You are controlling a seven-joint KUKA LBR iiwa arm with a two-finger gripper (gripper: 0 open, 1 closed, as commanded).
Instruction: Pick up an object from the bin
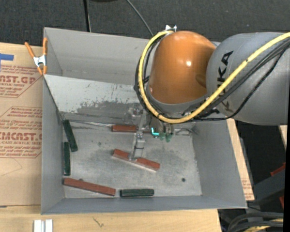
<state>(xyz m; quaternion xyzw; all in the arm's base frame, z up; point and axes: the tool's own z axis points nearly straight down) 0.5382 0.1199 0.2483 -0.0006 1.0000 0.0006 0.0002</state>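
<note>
Camera view.

- Bin (52,132): grey metal, floor scuffed. Six loose bars, all lying flat and well apart, no heap.
- Mid bar (150,163): red-brown, at floor centre, slanting down to the right. It is directly under the jaws, so I take it as the likely target.
- Other bars: a back bar (123,128), red-brown, near the rear wall; a front bar (89,186), red-brown, near the front wall; a green bar (136,192) just beside its right end; two left bars (70,135), dark green, end to end along the left wall.
- Arm (254,70) reaches in from the right, its orange cover (179,66) over the bin's back half.

Progress: nothing lifted; every bar is on the floor. The approach looks complete or close to it. Grip, lift and clearing the bin are left.

Jaws: low over the middle of the mid bar, their tip meeting it or just above it; contact not certain. Cannot tell whether they are open or closed. Nothing visibly held.
</note>
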